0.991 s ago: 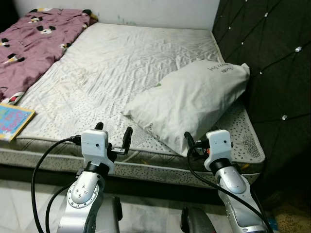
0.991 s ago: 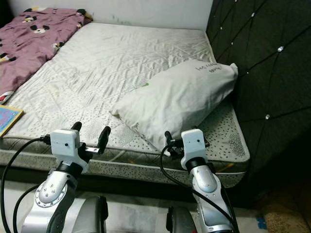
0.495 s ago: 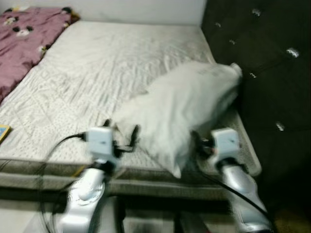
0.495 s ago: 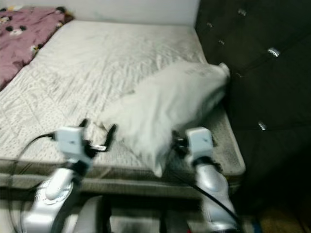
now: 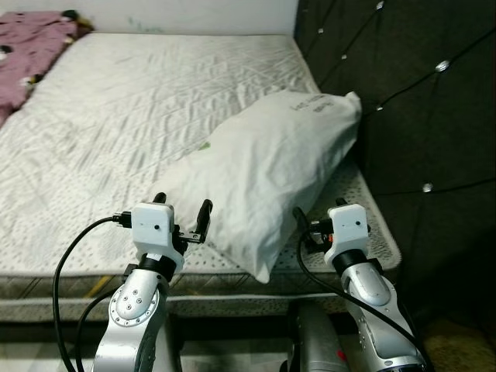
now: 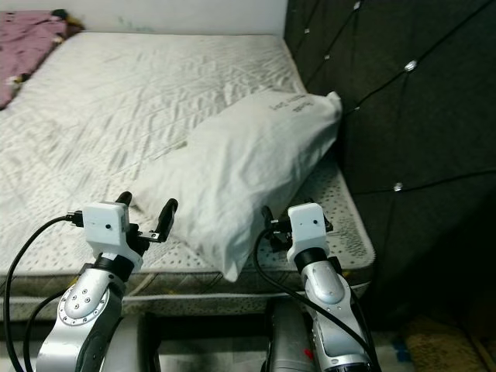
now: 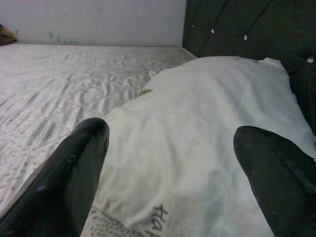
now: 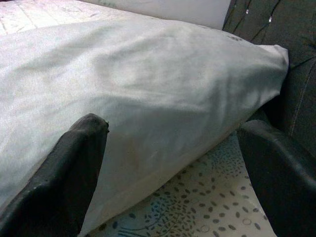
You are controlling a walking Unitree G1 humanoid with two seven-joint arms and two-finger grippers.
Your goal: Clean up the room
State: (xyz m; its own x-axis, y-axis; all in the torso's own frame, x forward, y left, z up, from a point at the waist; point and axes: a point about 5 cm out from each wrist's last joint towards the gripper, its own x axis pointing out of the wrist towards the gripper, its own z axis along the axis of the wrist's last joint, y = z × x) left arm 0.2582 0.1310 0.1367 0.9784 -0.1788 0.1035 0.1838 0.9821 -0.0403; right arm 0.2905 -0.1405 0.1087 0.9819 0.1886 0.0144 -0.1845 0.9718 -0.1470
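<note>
Mattress [image 5: 116,116] bears pillow [image 5: 263,163] between parted left pincer [image 5: 183,211] and parted right pincer [image 8: 173,163].

A white pillow [image 5: 263,167] lies flat on the bare quilted mattress [image 5: 116,116] at the head end of the bed, set slantwise. Its far corner touches the dark tufted headboard [image 5: 403,101], and its near corner reaches out over the mattress's front edge. The cover is creased and soft-looking, with a small line of dark print near the far end, too small to read, and what may be a small green mark on its left side
</note>
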